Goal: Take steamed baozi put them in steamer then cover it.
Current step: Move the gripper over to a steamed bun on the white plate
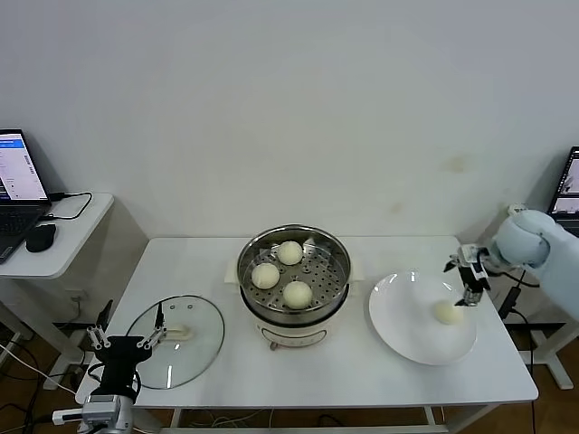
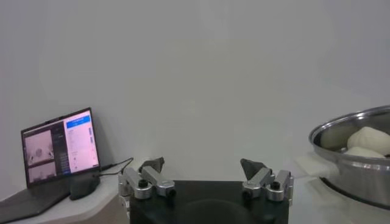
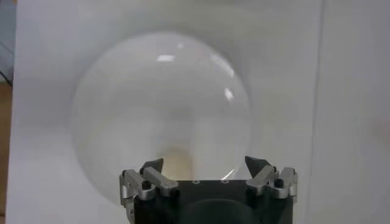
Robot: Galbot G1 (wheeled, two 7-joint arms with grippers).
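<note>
My right gripper (image 1: 464,272) hangs jaws apart over the last baozi (image 1: 445,313) on the plate (image 1: 407,339) — three sit in the steamer (image 1: 294,271). Closing off-centre could squash or roll it. Left gripper (image 1: 127,342) waits, spread, by the cover (image 1: 194,348).

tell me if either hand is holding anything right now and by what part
Nothing is held. The right hand hangs open above the last baozi on the white plate; the left hand waits open near the cover.

Even bright light, soft wrist views
</note>
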